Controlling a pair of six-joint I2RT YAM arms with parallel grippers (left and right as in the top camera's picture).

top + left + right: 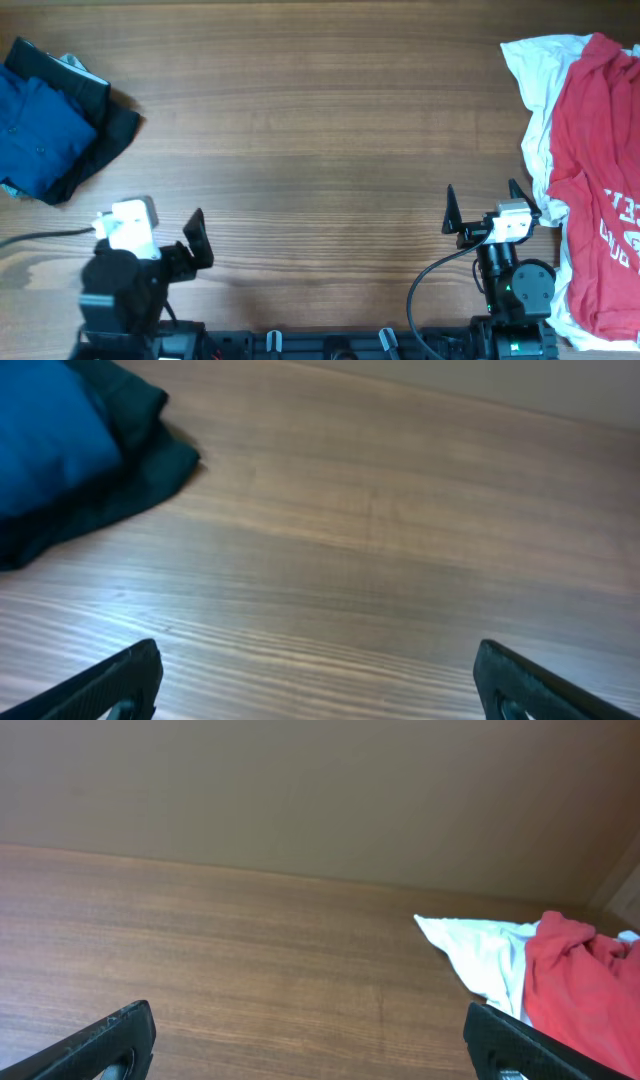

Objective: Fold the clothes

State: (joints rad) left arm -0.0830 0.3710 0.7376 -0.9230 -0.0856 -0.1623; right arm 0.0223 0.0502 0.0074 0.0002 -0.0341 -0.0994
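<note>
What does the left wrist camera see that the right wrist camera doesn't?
Only left wrist: a blue shirt on a black garment. Only right wrist: a red shirt over white cloth. Both: the wooden table, and an open end effector at the bottom, the left end effector in one, the right end effector in the other.

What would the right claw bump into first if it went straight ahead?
Mostly bare table lies ahead of the right claw. The corner of the white cloth, beside the red shirt, sits just right of that line, so it might get brushed first; depth is hard to judge.
</note>
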